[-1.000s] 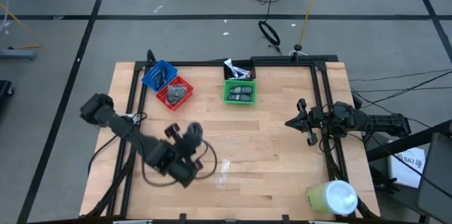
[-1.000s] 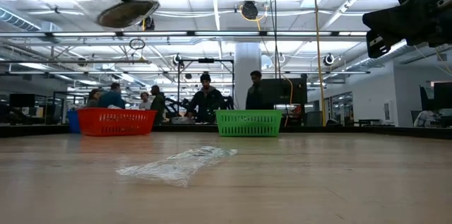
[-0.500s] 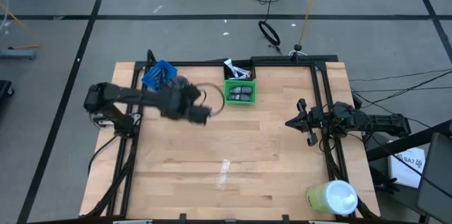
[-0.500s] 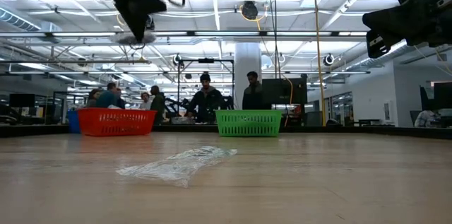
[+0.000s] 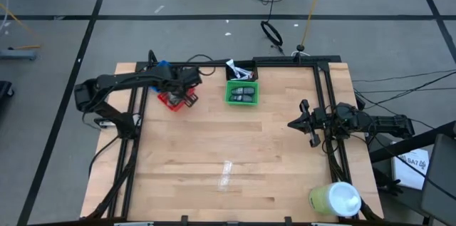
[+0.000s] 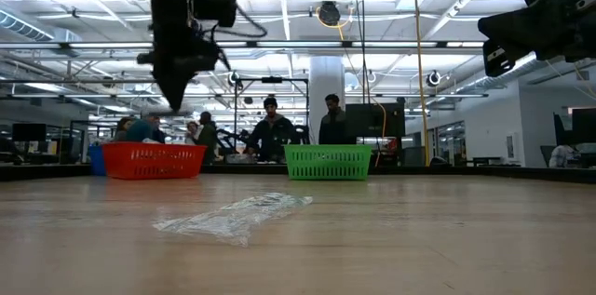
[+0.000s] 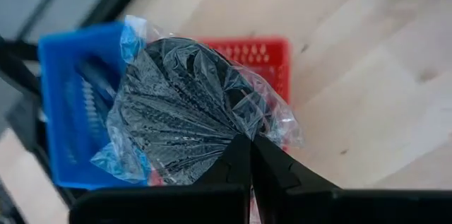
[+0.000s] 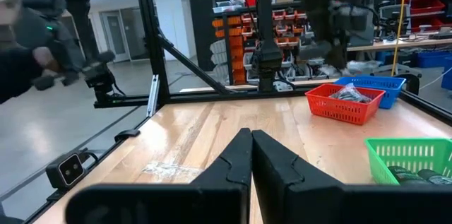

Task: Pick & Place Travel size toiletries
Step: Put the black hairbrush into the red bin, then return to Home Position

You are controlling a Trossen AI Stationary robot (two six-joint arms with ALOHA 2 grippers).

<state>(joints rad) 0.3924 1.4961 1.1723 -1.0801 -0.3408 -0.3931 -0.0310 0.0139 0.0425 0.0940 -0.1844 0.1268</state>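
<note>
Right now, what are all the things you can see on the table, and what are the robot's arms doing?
Red basket: one, far left of table, grey things inside.
Blue basket: one, beside the red one.
Green basket: one, far middle, dark pieces inside.
Tubes: white, in a black bin behind the green basket; count unclear.
Disc: one, dark grey, in clear wrap, above the red and blue baskets.
Wrapper: one, clear, near middle of table.
Cylinder: one, yellow-green with white top, near right corner.
People: several, in the room behind.
Left end effector: shut on the disc's wrap.
Right end effector: shut, waiting at the right edge.
</note>
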